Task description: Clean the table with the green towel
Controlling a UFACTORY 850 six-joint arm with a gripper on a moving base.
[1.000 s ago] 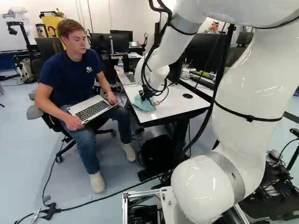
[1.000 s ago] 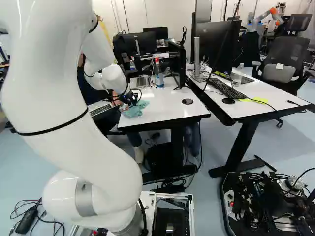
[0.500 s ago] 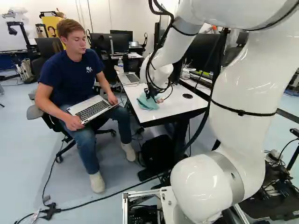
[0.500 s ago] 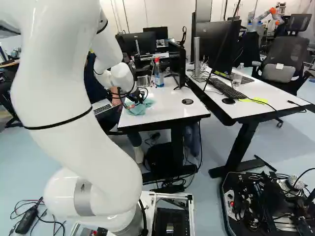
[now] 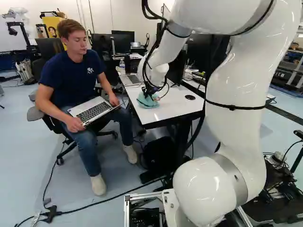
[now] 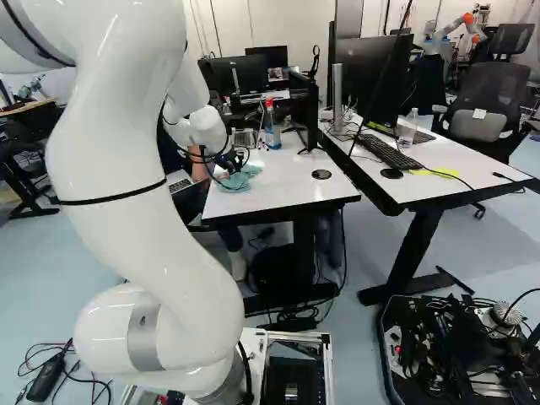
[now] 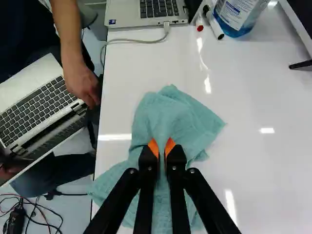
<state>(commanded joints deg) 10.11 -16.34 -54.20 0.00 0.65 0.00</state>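
Two black fingers (image 7: 176, 158) with orange pads pinch a raised fold of the green towel (image 7: 170, 114) on a white table (image 7: 253, 161), as I watch over three cameras, two of them from well away. The grip comes from both sides of the fold, and the loose cloth lies crumpled on the tabletop. With twelve o'clock dead ahead of the gripper (image 5: 151, 93) in the wrist view, one corner of the towel points to two o'clock and another reaches the table's edge at eight.

At twelve, on the same table, sits an open laptop (image 7: 146, 12) with a pale cable (image 7: 139, 41) plugged in. Markers (image 7: 215, 25) lie between twelve and one, just beside a bottle of blue liquid (image 7: 238, 19) at one o'clock. A seated person (image 5: 71, 71) is close by the table, a hand (image 7: 83, 83) at ten o'clock of the gripper and a second laptop (image 7: 36, 114) on the lap between nine and ten.

The white arm (image 5: 234, 85) bends over toward the table and holds my gripper low at the cloth. Seen in the right base view, a neighboring desk (image 6: 451, 156) with a keyboard (image 6: 388, 153) stands at three o'clock of the towel's table, and another robot (image 6: 456, 29) shows farther back.
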